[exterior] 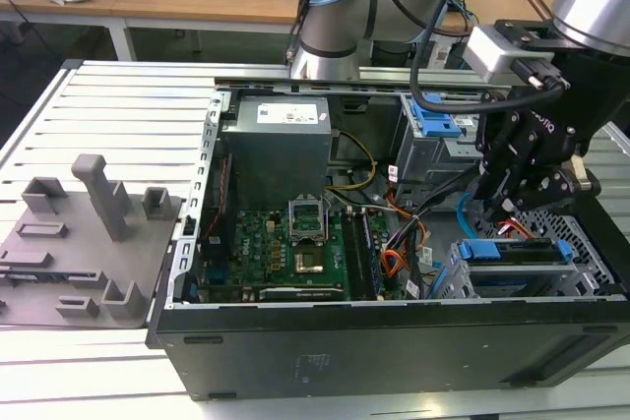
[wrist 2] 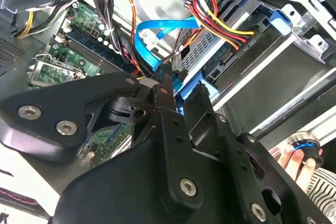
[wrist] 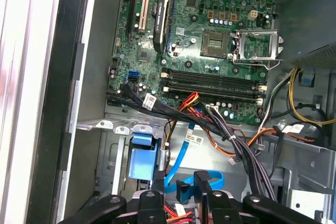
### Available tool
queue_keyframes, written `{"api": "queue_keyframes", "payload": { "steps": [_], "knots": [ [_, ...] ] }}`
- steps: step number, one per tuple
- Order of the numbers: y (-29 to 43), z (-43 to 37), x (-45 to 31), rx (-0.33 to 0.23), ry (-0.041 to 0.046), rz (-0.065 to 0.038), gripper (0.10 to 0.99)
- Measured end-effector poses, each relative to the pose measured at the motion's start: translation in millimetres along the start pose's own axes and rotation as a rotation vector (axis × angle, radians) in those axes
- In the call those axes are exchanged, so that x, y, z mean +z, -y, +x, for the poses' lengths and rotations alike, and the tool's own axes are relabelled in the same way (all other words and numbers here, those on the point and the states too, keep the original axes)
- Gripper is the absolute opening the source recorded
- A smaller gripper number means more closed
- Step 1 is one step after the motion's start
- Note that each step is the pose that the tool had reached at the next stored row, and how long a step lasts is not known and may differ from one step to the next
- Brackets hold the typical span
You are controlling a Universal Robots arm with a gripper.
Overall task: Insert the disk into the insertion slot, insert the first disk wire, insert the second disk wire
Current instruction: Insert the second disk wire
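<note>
While the matte black gripper (exterior: 522, 206) hangs over the drive corner, the disk (exterior: 519, 252) already sits in the insertion slot (exterior: 581, 265).

Blue plastic carrier around flat silver metal, seated in the low perforated cage at the case's (exterior: 394, 351) near corner on the exterior view's right. Jaws look part open around the small dark plug of the second disk wire (wrist 2: 157, 30), that glossy flat light-blue ribbon looping past the green motherboard (wrist: 210, 35).
</note>
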State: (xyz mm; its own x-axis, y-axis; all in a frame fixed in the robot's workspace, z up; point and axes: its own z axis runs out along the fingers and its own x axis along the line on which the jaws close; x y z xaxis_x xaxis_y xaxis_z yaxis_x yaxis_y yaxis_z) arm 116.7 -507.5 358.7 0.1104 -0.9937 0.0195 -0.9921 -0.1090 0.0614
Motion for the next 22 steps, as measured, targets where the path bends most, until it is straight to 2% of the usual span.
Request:
{"api": "queue_keyframes", "payload": {
  "steps": [1, 4, 13, 16, 17, 19, 20, 22],
  "knots": [
    [0.0, 0.0, 0.1, 0.0, 0.0, 0.0, 0.345],
    [0.0, 0.0, 0.3, 0.0, 0.0001, 0.0, 0.161],
    [0.0, 0.6, 0.8, 0.0, 0.0005, 0.0, 0.161],
    [-0.9, 7.8, 0.8, 0.0, 0.0, 0.0, 0.161],
    [-1.4, 12.5, 1.0, 0.0, 0.0002, 0.0, 0.161],
    [-3.3, 30.1, 1.6, 0.0, 0.0001, 0.0, 0.161],
    [-3.7, 35.9, 1.9, 0.0, 0.0001, 0.0, 0.161],
    [-1.6, 38.1, 2.5, 0.0, 0.0003, 0.0, 0.161]
  ]
}}
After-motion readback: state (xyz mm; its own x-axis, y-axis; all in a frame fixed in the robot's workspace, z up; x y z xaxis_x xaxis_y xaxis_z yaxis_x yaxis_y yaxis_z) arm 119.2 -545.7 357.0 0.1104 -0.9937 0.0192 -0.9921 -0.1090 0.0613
